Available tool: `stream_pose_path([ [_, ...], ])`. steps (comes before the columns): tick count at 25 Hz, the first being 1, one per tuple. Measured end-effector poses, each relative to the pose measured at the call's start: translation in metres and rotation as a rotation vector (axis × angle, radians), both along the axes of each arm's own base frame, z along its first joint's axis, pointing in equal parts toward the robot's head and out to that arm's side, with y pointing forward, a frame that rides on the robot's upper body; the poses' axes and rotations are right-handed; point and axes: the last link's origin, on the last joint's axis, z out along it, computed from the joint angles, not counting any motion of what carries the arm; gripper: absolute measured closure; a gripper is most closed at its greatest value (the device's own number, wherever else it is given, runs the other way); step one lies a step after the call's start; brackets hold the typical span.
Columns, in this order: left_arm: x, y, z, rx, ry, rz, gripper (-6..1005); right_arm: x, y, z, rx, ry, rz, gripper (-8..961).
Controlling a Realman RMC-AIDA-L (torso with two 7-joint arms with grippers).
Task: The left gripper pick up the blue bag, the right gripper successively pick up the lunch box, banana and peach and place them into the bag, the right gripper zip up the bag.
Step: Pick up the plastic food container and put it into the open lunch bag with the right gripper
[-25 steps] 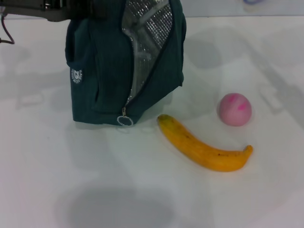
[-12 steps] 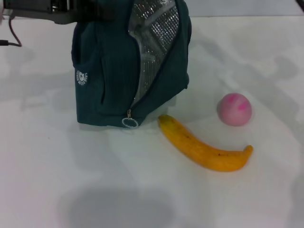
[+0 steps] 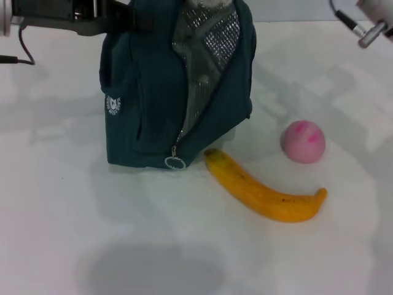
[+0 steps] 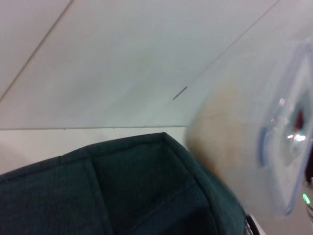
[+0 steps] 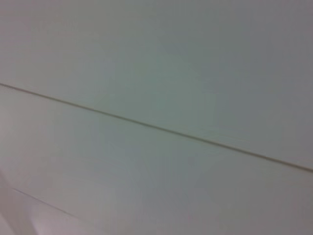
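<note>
The blue bag (image 3: 153,110) stands upright on the white table, its zip open and silver lining showing. My left gripper (image 3: 126,21) comes in from the upper left and holds the bag's top; its fingers merge with the dark fabric. In the left wrist view the bag's rim (image 4: 122,196) fills the lower part, and the clear, blue-rimmed lunch box (image 4: 283,142) hangs blurred just above and beside the opening. The banana (image 3: 261,190) lies right of the bag's base. The peach (image 3: 303,141) sits behind the banana. Only a silver piece of the right arm (image 3: 371,27) shows at the top right.
The ring zip pull (image 3: 175,163) hangs at the bag's lower front edge, close to the banana's near tip. A black cable (image 3: 18,58) trails at the far left. The bare white table (image 3: 92,233) spreads in front. The right wrist view shows only pale, plain surface.
The bag and the left arm have shifted to the right and slightly nearer. A silver part of the right arm has come into view at the top right. Banana and peach have not moved.
</note>
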Motion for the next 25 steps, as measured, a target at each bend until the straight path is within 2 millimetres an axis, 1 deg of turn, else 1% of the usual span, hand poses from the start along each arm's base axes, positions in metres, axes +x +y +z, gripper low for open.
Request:
stream_pose_path([
  [5, 0.001, -0.001, -0.001, 0.000, -0.009, -0.011, 926, 0.006, -0.002, -0.016, -0.044, -0.078, -0.027, 829],
  [9, -0.003, -0.002, 0.000, 0.003, -0.009, -0.003, 926, 0.014, -0.005, -0.025, -0.069, -0.125, -0.042, 819],
  [11, -0.004, -0.003, 0.001, 0.004, -0.010, 0.001, 926, 0.021, -0.008, -0.029, -0.079, -0.149, -0.058, 814],
  [14, -0.005, -0.003, 0.001, 0.004, -0.010, 0.002, 925, 0.023, -0.010, -0.034, -0.092, -0.174, -0.060, 807],
  [15, -0.005, -0.003, 0.001, 0.003, -0.011, 0.002, 925, 0.023, -0.010, -0.037, -0.099, -0.186, -0.058, 805],
  [16, -0.004, -0.003, 0.000, 0.001, -0.011, 0.001, 925, 0.022, -0.011, -0.043, -0.117, -0.220, -0.054, 802],
  [17, -0.004, -0.003, 0.000, 0.001, -0.011, 0.001, 925, 0.022, -0.011, -0.043, -0.117, -0.220, -0.054, 800],
  [19, -0.003, -0.003, -0.001, -0.002, -0.011, -0.001, 925, 0.020, -0.012, -0.049, -0.132, -0.254, -0.049, 795],
  [25, -0.005, -0.005, -0.005, -0.012, -0.018, 0.007, 924, 0.004, -0.015, -0.073, -0.177, -0.367, -0.013, 780],
])
